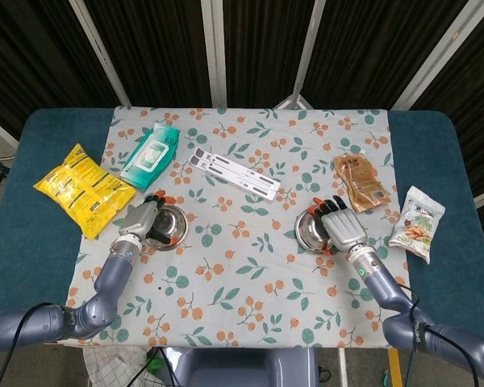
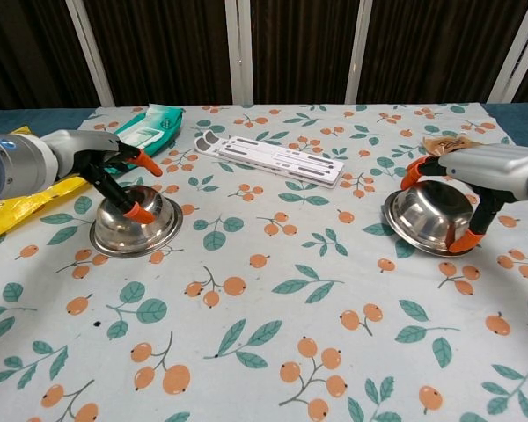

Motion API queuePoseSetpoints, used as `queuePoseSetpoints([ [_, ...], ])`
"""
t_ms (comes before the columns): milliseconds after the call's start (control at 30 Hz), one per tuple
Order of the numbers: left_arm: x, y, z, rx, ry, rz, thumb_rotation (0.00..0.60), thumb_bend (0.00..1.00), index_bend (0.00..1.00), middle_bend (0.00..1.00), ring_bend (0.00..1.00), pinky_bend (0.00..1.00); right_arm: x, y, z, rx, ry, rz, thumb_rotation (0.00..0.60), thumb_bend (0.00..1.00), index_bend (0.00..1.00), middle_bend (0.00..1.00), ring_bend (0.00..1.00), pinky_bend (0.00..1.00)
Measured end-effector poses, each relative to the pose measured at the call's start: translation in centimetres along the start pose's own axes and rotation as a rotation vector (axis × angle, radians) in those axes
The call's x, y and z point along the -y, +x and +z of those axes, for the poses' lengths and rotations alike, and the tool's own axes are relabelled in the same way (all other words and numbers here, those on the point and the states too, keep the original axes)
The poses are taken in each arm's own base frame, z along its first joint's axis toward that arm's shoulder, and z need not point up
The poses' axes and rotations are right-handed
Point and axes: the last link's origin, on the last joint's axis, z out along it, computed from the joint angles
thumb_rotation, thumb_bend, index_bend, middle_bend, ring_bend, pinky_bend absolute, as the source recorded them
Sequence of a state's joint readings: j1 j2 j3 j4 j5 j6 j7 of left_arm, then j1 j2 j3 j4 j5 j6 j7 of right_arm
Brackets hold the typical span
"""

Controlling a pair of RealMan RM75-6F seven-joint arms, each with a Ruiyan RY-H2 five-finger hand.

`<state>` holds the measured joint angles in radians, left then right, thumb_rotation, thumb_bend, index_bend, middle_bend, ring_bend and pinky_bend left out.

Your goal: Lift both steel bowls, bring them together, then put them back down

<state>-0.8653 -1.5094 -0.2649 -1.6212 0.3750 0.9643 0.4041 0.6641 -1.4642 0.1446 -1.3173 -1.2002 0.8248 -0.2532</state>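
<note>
The left steel bowl (image 2: 137,227) (image 1: 168,226) stands flat on the floral cloth at the left. My left hand (image 2: 88,163) (image 1: 142,218) is at its left rim, with the thumb tip outside the bowl and the fingers (image 2: 148,163) spread and raised off the rim. The right steel bowl (image 2: 429,220) (image 1: 312,232) rests on the cloth at the right, tipped slightly. My right hand (image 2: 488,167) (image 1: 345,227) grips it from its right side, with the orange fingertips (image 2: 463,242) wrapped around the rim front and back.
A white slotted tray (image 1: 235,172) lies across the cloth's back middle. A teal wipes pack (image 1: 151,156) and a yellow snack bag (image 1: 82,190) lie behind the left bowl. A brown pouch (image 1: 360,182) and a white snack packet (image 1: 417,223) lie near the right bowl.
</note>
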Motion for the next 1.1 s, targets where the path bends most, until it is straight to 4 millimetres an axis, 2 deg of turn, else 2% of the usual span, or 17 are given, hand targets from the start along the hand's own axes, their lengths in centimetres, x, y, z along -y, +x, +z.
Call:
queuePoseSetpoints([
  [367,-1.0,0.6,-0.4,-0.037,-0.058,-0.041,0.600,0.00,0.19,0.00,0.00,0.09,0.3,1.2,-0.6,-0.001,-0.028,0.041,0.600,0.12,0.17,0.01,0.06,0.00],
  [533,-0.8,1.3,-0.7,-0.050,-0.075,-0.074,0.600,0.00,0.19,0.00,0.00,0.09,0.7,1.5,-1.0,0.009,-0.016,0.058,0.600,0.11,0.13,0.00,0.06,0.00],
  [833,-0.7,1.8,-1.2,-0.051,-0.091,-0.097,0.600,0.00,0.18,0.00,0.00,0.08,1.2,1.7,-1.3,0.022,-0.008,0.088,0.600,0.10,0.12,0.00,0.06,0.00],
  [967,-0.4,2.9,-1.6,-0.077,-0.106,-0.105,0.600,0.00,0.18,0.00,0.00,0.08,0.4,2.7,-1.2,-0.032,-0.038,0.089,0.600,0.10,0.12,0.00,0.06,0.00],
  [1100,0.6,4.5,-2.6,-0.140,-0.122,-0.054,0.600,0.00,0.18,0.00,0.00,0.08,-1.6,4.2,-1.3,-0.131,-0.104,0.113,0.600,0.10,0.12,0.00,0.06,0.00],
])
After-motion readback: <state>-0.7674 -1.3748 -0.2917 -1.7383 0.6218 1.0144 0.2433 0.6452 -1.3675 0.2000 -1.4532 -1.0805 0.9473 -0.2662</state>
